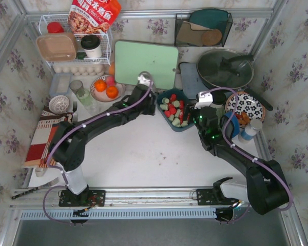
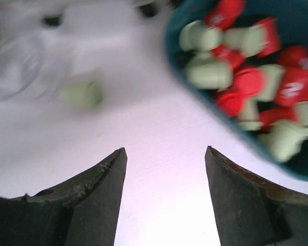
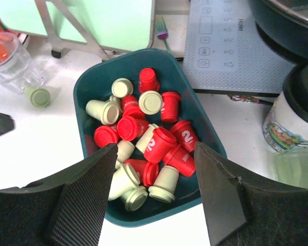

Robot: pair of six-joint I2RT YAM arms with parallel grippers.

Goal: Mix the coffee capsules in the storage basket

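The dark teal storage basket (image 1: 170,124) stands at mid-table and holds several red and pale green coffee capsules (image 1: 173,108) in a loose heap. In the right wrist view the basket (image 3: 87,87) and the capsules (image 3: 149,133) lie just beyond my open, empty right gripper (image 3: 155,144), which hovers over the basket's near edge (image 1: 194,108). My left gripper (image 2: 166,148) is open and empty over bare table left of the basket (image 2: 297,171) (image 1: 148,96). One pale green capsule (image 3: 39,96) lies outside the basket on the table; it also shows blurred in the left wrist view (image 2: 83,95).
A green cutting board (image 1: 146,64) leans behind the basket. An induction cooker (image 3: 236,46) and a lidded pan (image 1: 225,69) are at back right, and a patterned plate (image 1: 246,105) and a jar (image 3: 292,118) at right. A clear glass (image 3: 10,61) and a plate of oranges (image 1: 107,88) are at left.
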